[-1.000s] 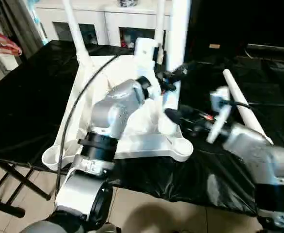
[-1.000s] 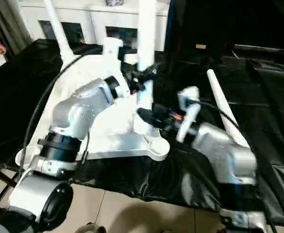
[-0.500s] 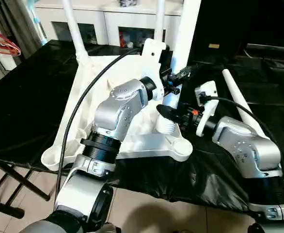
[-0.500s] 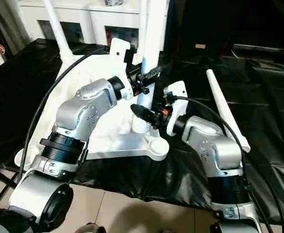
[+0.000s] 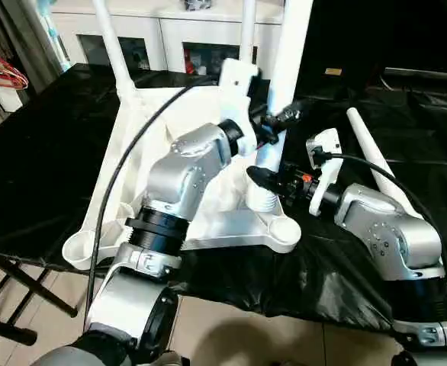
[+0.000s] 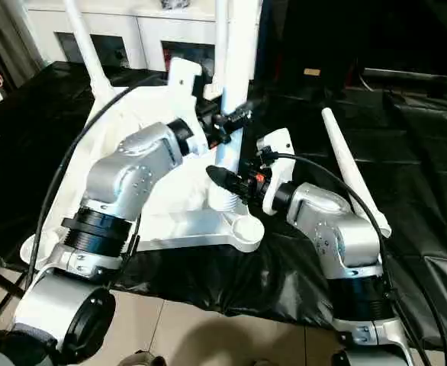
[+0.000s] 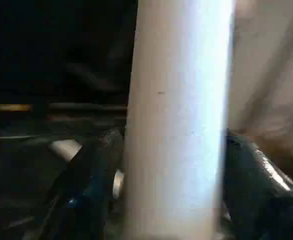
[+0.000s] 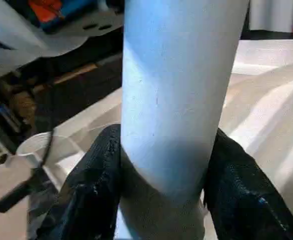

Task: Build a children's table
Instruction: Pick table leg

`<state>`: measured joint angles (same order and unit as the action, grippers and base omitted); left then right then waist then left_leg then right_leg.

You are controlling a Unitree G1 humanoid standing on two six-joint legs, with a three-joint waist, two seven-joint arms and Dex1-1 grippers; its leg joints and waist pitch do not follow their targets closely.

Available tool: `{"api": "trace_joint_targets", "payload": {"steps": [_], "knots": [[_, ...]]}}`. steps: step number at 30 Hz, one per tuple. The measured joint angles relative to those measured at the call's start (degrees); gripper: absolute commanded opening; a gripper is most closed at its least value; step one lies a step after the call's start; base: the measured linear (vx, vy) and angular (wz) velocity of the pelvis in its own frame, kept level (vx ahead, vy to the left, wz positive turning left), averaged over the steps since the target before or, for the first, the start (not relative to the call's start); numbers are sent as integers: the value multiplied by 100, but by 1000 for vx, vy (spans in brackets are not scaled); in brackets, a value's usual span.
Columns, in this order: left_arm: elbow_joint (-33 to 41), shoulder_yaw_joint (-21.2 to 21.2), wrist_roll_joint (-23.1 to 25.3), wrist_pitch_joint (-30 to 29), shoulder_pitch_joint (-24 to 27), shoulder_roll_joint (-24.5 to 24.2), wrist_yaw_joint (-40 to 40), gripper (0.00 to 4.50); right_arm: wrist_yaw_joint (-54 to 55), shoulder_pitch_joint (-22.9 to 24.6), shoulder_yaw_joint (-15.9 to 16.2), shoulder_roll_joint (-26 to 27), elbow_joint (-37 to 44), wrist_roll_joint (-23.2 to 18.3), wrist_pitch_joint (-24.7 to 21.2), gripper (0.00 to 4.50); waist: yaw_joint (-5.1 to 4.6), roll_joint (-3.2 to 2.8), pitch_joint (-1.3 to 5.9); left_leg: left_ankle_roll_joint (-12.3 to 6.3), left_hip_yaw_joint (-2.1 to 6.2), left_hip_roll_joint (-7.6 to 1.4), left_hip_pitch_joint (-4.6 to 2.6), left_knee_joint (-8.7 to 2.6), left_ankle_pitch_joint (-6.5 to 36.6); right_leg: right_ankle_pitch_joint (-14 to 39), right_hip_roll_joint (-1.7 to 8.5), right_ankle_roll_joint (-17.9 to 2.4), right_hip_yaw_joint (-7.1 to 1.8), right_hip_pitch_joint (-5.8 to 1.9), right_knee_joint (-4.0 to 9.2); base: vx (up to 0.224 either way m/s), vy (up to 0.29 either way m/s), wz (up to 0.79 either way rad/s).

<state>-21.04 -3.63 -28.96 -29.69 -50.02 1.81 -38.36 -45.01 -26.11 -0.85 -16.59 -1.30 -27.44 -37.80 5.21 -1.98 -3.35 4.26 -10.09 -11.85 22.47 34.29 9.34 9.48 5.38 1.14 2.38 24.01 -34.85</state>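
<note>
- We are looking down at the white plastic children's table top (image 5: 179, 122), which is lying upside down, ribbed underside up, on a table draped in black sheeting (image 5: 48, 152).
- Two white tapered tube legs are standing upright in the far corner sockets, one on the far left (image 5: 110, 42) and one further right (image 5: 248, 27).
- A third white tube leg (image 5: 284, 84) is standing upright in a socket near the near right corner of the top.
- Our right gripper (image 6: 227, 183) is clamping this leg low down, just above the socket; in the right wrist view both black fingers (image 8: 94, 192) are pressing against its sides.
- Our left gripper (image 5: 273, 126) is sitting higher on the same leg, its black fingers (image 7: 94, 175) flanking the tube; we cannot tell whether they are gripping it.
- A fourth white tube leg (image 5: 376, 171) is lying loose on the sheeting to the right, apart from the top.
- A white glass-door cabinet (image 5: 162, 34) is standing beyond the far edge.
</note>
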Motion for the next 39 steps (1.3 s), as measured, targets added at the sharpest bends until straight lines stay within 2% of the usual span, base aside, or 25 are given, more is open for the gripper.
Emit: {"api": "trace_joint_targets", "payload": {"steps": [1, 3, 5, 6, 7, 11, 13, 17, 18, 26, 27, 34, 39], "knots": [[12, -118, -285, -180, 0, -60, -287, 315, -124, 43, -40, -13, 10, -99, 2, 189, 3, 0, 0, 0, 0, 0, 0, 0, 0, 0, 0, -1, 0, 0, 0, 0, 0, 0], [24, -192, -534, -390, 1, -166, -615, 315, -310, 131, -56, -72, 43, -196, 20, 188, 6, 0, 0, 0, 0, -1, -1, 0, 0, -1, 0, -2, 0, 0, -1, 0, 0, 0], [50, -186, -696, -576, 17, -330, -1020, 315, -554, 214, -38, -197, 132, -269, 28, 188, 7, 0, 0, 0, 0, -1, -2, 1, 0, -1, 0, -3, -1, -1, -1, 0, 0, 0], [77, -179, -738, -624, 35, -382, -1149, 297, -633, 227, -35, -229, 151, -300, 28, 188, 6, -1, 0, 0, 0, -1, -5, 2, 0, -2, 0, -4, -1, -4, -1, 0, 0, 0], [113, -163, -748, -663, 50, -415, -1258, 280, -678, 241, -35, -241, 182, -339, 28, 188, 4, -1, 0, 0, 1, -2, -7, 2, 0, -3, 0, -5, -1, -5, -1, 0, 0, 0], [119, -79, -708, -598, 50, -438, -1277, 265, -725, 303, -35, -272, 262, -365, 28, 188, 13, -1, 0, 0, 1, -2, -10, 2, -1, -5, 0, -9, -2, -9, -3, 0, 0, 0], [119, 99, -550, -438, 55, -485, -1349, 238, -757, 306, -30, -324, 264, -367, 28, 188, 11, -1, 0, 0, 2, -1, -10, 3, -1, -6, 0, -10, -3, -9, -3, 0, 0, 0], [122, 334, -332, -241, 96, -572, -1515, 223, -828, 332, 16, -406, 286, -372, 28, 188, 4, -1, 0, 0, 2, -2, -12, 2, -1, -6, -1, -10, -3, -8, -3, 0, 0, 0], [122, 347, -328, -240, 104, -576, -1530, 197, -847, 344, 23, -420, 286, -374, 28, 188, 0, -1, 1, 1, 2, -2, -11, 2, -1, -6, -1, -10, -3, -8, -3, 0, 0, 0], [101, 361, -261, -25, 106, -566, -1528, 184, -843, 312, 83, -521, 284, -236, 175, 188, -2, -1, 1, 0, 1, -2, -12, 3, -1, -6, -1, -10, -3, -8, -4, 0, 0, 0], [100, 361, -253, 11, 106, -564, -1522, 184, -825, 296, 84, -517, 281, -237, 173, 244, -2, -1, 0, 0, 1, -1, -12, 3, -1, -6, 0, -10, -4, -8, -5, 0, 0, 0], [90, 339, -81, 259, 106, -480, -1133, 184, -514, 173, 96, -491, 270, -50, 223, 295, 0, -1, 1, 0, 1, -2, -12, 5, -1, -6, 0, -10, -4, -8, -7, 0, 0, 0], [90, 340, 43, 378, 140, -428, -897, 184, -351, 164, 97, -461, 191, 39, 324, 298, -6, 0, 0, 0, 0, -1, -12, 5, -1, -6, -1, -10, -4, -8, -6, 0, 0, 0]]}}
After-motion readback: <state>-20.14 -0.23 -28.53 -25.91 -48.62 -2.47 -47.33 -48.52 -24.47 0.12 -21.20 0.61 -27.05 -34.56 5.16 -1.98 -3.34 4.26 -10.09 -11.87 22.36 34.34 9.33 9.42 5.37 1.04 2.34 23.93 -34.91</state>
